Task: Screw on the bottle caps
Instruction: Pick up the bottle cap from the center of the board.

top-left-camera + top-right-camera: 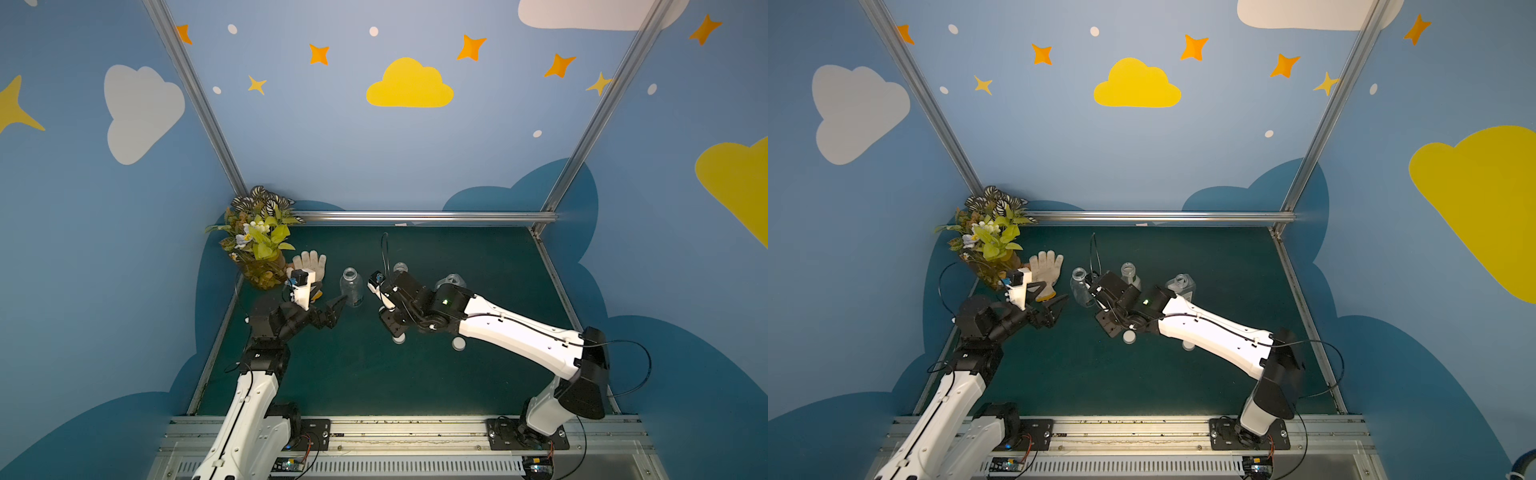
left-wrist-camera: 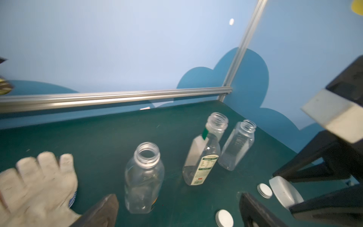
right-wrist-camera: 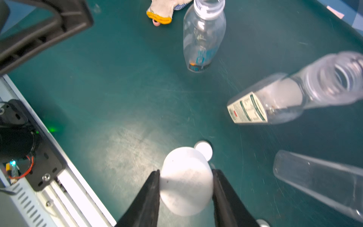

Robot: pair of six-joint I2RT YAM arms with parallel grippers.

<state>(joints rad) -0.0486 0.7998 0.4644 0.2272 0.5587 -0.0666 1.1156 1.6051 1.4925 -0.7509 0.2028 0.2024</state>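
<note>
The right gripper (image 3: pixel 185 172) pinched a tilted round white plastic cap (image 3: pixel 186 182), which could cross-thread; the left gripper (image 2: pixel 177 198) gaped wide.

- A dark green counter (image 1: pixel 374 374) carries everything; its surface looks scratched in the right wrist view.
- A bunch of artificial plants (image 1: pixel 259 232), with green and striped leaves and small white flowers, stands in the far left corner.
- A white knit glove (image 1: pixel 311 262) with a yellow cuff lies flat just beside the plants.
- Blue walls (image 1: pixel 332 145) show clouds and orange stars.
- An aluminium bar (image 1: pixel 415 216) runs along the far edge.
</note>
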